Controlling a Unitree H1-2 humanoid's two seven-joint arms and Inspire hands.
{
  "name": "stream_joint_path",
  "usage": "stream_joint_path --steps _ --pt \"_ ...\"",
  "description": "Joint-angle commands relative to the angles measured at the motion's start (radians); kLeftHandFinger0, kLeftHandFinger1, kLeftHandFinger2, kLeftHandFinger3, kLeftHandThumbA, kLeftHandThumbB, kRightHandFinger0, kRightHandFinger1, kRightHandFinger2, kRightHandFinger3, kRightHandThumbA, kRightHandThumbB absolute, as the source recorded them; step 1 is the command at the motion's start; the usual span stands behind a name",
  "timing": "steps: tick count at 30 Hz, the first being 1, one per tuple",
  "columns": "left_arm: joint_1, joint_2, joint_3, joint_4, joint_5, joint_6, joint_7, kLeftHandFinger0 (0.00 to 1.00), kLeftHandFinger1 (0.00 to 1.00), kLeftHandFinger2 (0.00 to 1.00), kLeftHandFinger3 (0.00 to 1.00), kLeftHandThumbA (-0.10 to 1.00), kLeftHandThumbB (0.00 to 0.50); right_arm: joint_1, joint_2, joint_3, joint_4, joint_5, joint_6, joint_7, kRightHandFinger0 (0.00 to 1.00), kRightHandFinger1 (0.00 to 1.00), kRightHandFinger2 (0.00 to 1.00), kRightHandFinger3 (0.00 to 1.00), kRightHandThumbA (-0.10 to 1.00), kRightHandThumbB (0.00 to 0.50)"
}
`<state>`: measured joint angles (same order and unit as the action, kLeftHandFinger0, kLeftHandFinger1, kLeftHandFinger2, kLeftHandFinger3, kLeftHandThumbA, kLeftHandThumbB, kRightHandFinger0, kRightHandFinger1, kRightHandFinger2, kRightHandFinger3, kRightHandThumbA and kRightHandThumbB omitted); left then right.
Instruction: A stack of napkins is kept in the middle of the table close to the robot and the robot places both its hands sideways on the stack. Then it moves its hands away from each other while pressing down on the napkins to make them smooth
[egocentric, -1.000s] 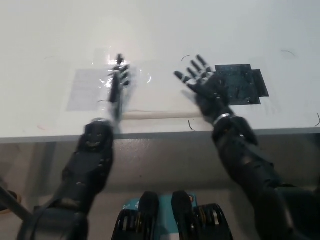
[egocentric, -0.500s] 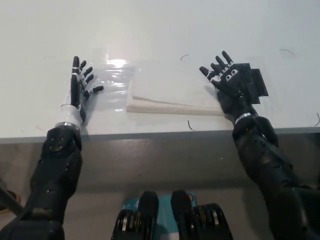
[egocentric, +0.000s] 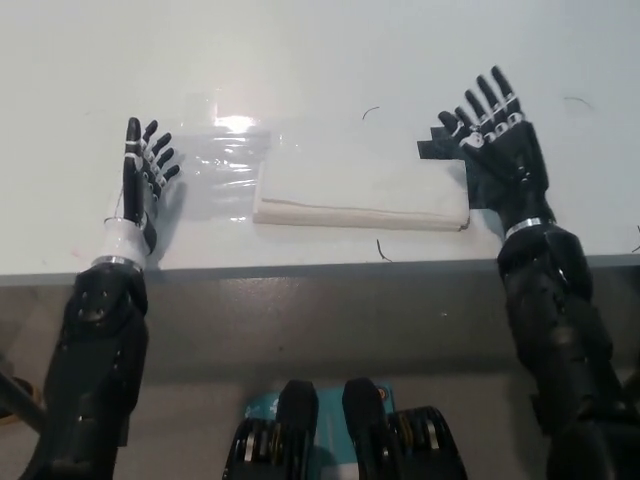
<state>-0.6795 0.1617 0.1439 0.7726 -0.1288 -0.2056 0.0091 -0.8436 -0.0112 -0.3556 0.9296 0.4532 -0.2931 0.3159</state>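
Observation:
A flat white stack of napkins (egocentric: 360, 190) lies near the table's front edge, in the middle. My left hand (egocentric: 140, 185) is held on its side above the table well to the left of the stack, fingers apart and holding nothing. To the right of the stack, just past its right end, my black right hand (egocentric: 500, 155) is held open with fingers spread, above a black patch (egocentric: 435, 148) on the table. Neither hand touches the napkins.
A clear shiny plastic sheet (egocentric: 225, 170) lies on the white table (egocentric: 320, 60) between my left hand and the stack. The table's front edge (egocentric: 320, 270) runs just below the stack. Small dark marks dot the tabletop.
Both hands have slid outward away from each other, the left to the left and the right to the right, leaving the napkin stack uncovered.

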Motion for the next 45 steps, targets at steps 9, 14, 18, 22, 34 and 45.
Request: stream_joint_path --steps 9,14,18,22,34,45 --pt "0.286 -0.022 -0.188 -0.963 0.080 0.149 -0.102 1.00 1.00 1.00 1.00 1.00 0.212 0.297 0.077 0.225 -1.175 -0.137 0.174 -0.042 1.00 1.00 1.00 1.00 1.00 0.341" --pt "0.446 -0.022 -0.229 -1.189 0.116 0.122 -0.117 1.00 1.00 1.00 1.00 1.00 0.265 0.489 0.088 0.276 -1.387 -0.189 0.166 -0.013 1.00 1.00 1.00 1.00 1.00 0.343" --pt "0.580 0.001 -0.247 -1.289 0.112 0.067 -0.143 1.00 1.00 1.00 1.00 1.00 0.297 0.668 0.102 0.316 -1.493 -0.203 0.171 0.002 1.00 1.00 1.00 1.00 1.00 0.390" --pt "0.683 0.025 -0.254 -1.352 0.095 0.028 -0.159 1.00 1.00 1.00 1.00 1.00 0.292 0.770 0.103 0.335 -1.502 -0.228 0.116 0.023 1.00 1.00 1.00 1.00 1.00 0.374" --pt "0.848 0.067 -0.231 -1.159 0.083 -0.057 -0.143 1.00 1.00 1.00 1.00 1.00 0.219 0.925 0.079 0.358 -1.248 -0.249 -0.044 -0.006 1.00 1.00 1.00 1.00 1.00 0.347" --pt "0.792 0.056 -0.205 -0.909 0.121 -0.063 -0.102 1.00 1.00 1.00 1.00 1.00 0.206 0.890 0.063 0.349 -0.985 -0.240 -0.080 -0.045 1.00 1.00 1.00 1.00 1.00 0.289"
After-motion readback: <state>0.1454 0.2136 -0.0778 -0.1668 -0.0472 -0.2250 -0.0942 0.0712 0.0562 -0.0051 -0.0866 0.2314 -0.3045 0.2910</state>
